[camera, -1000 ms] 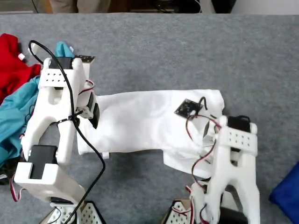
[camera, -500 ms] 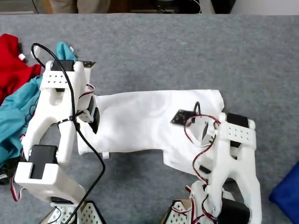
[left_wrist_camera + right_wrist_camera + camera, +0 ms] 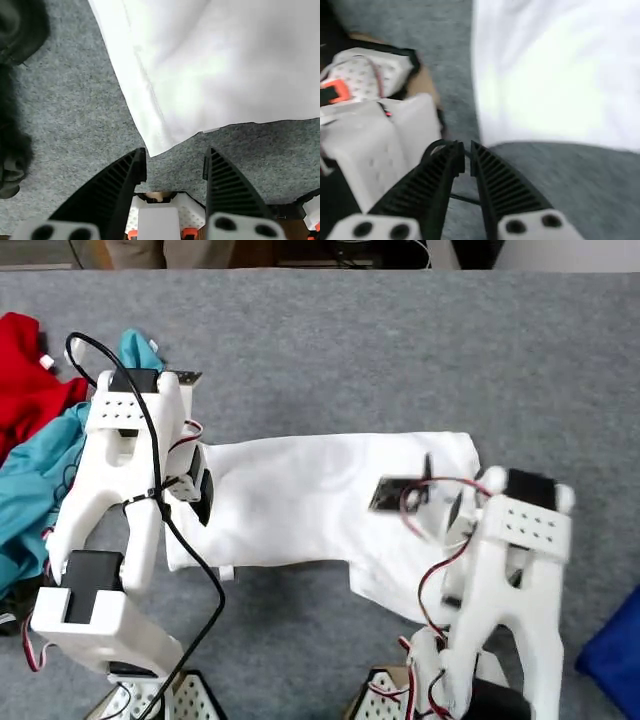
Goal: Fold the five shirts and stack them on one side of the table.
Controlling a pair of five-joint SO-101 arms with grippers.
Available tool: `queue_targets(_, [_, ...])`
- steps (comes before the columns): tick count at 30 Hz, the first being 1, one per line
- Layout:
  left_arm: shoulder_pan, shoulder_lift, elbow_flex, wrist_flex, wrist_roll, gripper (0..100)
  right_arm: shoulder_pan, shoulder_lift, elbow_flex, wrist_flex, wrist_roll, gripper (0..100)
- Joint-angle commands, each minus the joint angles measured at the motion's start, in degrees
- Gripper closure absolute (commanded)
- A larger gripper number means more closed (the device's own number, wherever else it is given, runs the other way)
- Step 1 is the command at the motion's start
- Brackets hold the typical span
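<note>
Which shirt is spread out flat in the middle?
The white shirt; the red shirt and teal shirt lie crumpled at one edge, the blue one sits at the opposite edge.

Your left arm point(image 3: 110, 500) and right arm point(image 3: 510, 580) are white plastic shells with black motor blocks at the joints. A black cable point(image 3: 221, 592) loops along the left; red and black wires point(image 3: 412, 515) curl over the right. The left end effector point(image 3: 172, 160) and right end effector point(image 3: 467, 150) have black ribbed fingers.

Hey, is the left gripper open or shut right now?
Open. In the left wrist view the left gripper has its fingers spread, with gray table between them and the white shirt corner just ahead, ungrasped.
</note>
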Motion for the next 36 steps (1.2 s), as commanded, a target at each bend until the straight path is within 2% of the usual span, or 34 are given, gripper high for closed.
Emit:
queue_targets(1, [-2.99,-2.15,-7.47,0.70,2.46,80,1.54,-1.10,-11.30,0.18,-3.60,95.4])
queue_targets(7, [-5.63,7.69,-19.96,0.62,4.04,80,-0.92,16.04,-25.63,-2.64,-13.19,95.4])
queue_targets(20, [-5.19,42.86,-57.85,0.62,4.92,80,-5.32,58.33,-66.33,-4.31,-26.81,95.5])
queue_targets(26, [-6.42,58.59,-74.99,0.44,8.79,81,-8.31,80.22,-85.14,-4.31,-34.55,95.8])
queue_targets(32, [-7.74,69.76,-89.76,0.53,8.44,94,-6.02,97.19,-108.35,0.88,-36.66,95.8])
queue_targets(36, [-7.82,72.22,-94.68,0.53,8.70,94,-3.47,103.52,-119.87,3.52,-36.75,95.8])
